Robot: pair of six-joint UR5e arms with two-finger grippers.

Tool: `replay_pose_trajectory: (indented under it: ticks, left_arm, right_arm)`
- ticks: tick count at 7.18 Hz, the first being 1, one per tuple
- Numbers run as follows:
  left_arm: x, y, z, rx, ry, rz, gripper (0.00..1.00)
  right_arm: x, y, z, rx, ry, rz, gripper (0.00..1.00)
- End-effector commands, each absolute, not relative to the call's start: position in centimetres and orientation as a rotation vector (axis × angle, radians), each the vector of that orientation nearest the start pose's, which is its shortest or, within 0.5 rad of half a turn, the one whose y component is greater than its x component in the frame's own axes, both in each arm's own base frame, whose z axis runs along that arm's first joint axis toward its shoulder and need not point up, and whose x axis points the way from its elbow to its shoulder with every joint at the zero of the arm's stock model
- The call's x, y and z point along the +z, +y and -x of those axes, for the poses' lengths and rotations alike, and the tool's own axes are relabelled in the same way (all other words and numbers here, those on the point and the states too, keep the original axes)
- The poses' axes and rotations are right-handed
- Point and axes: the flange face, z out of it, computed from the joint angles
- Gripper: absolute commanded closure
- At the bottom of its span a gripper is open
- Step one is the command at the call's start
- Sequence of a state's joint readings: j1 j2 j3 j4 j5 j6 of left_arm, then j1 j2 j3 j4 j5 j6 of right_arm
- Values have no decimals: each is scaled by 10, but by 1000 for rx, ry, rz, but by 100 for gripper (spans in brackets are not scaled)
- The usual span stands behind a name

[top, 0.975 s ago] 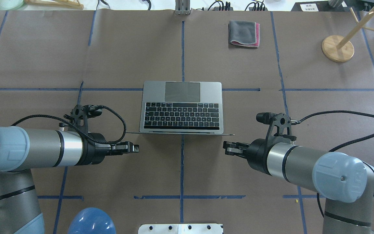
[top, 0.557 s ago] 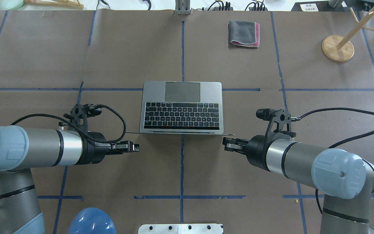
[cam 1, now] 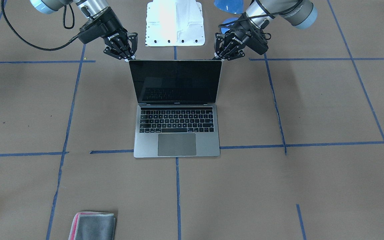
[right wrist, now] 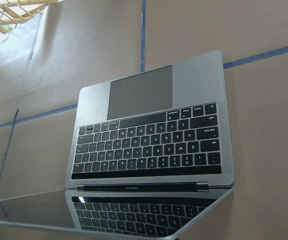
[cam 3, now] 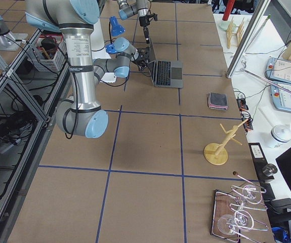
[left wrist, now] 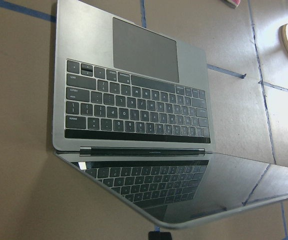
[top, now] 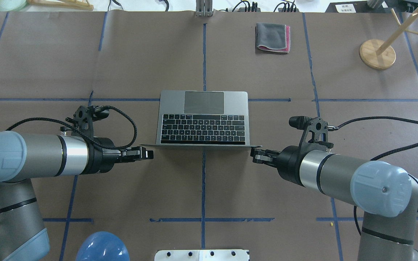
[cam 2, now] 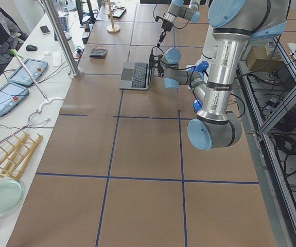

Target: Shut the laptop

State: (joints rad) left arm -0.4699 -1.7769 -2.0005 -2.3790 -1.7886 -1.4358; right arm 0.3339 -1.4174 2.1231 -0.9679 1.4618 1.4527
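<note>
the slim space-grey metal laptop (top: 203, 119) lies open at the middle of the brown table (top: 122, 54). the black left gripper (top: 150, 154) and right gripper (top: 253, 155), both clenched and empty, have come forward to the top corners of its black screen (cam 1: 175, 81), so the push to fold it seems about to start.

Table (top: 49, 54) — brown paper, blue tape grid (top: 204, 54) | white side bench (cam 2: 1, 131) | even light

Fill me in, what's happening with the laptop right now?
The laptop is open, with its lid upright and the screen facing away from the robot. The left tool and right tool sit just behind it, one at each top corner of the lid. The lid is not yet lowered, and I can't tell whether either tool touches it.
</note>
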Motion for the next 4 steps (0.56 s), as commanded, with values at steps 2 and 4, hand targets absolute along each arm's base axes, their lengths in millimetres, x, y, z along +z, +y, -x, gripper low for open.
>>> replay_pose_trajectory:
  ticks: [2, 4]
  left_arm:
    - [256, -355, -394, -160, 1412, -290, 100]
    - [239, -366, -397, -178, 1386, -291, 100]
  right_arm:
    - [259, -304, 406, 272, -1249, -397, 95]
    - [263, -313, 402, 290, -1213, -401, 95]
